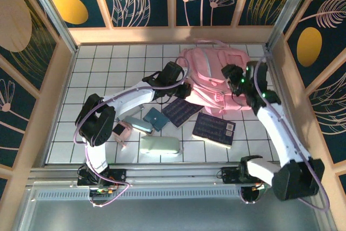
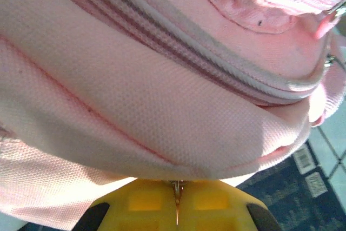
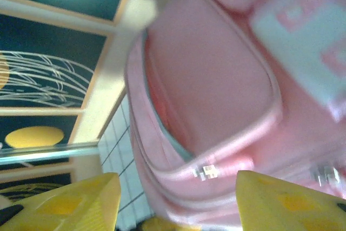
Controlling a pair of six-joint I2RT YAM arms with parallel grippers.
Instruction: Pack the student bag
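Top external: the bag (image 1: 212, 64) lies flat at the far right of the tiled table (image 1: 102, 79), its long axis running roughly left to right. The left gripper (image 1: 183, 88) is at the bag's near-left edge and the right gripper (image 1: 234, 77) is over its right part, so both arms are at the bag. Two notebooks (image 1: 214, 129) lie just nearer, not yet packed.

Left wrist: the yellow jaws are pressed together right under a fold of the bag (image 2: 162, 106). A thin metal sliver shows at their seam, perhaps a zip pull, though I cannot tell.

Right wrist: the fingers (image 3: 75, 201) stand apart and hold nothing. The bag (image 3: 216, 79) lies straight ahead, with a zip pull (image 3: 207, 172) just beyond the gap. A closing move would probably aim there.
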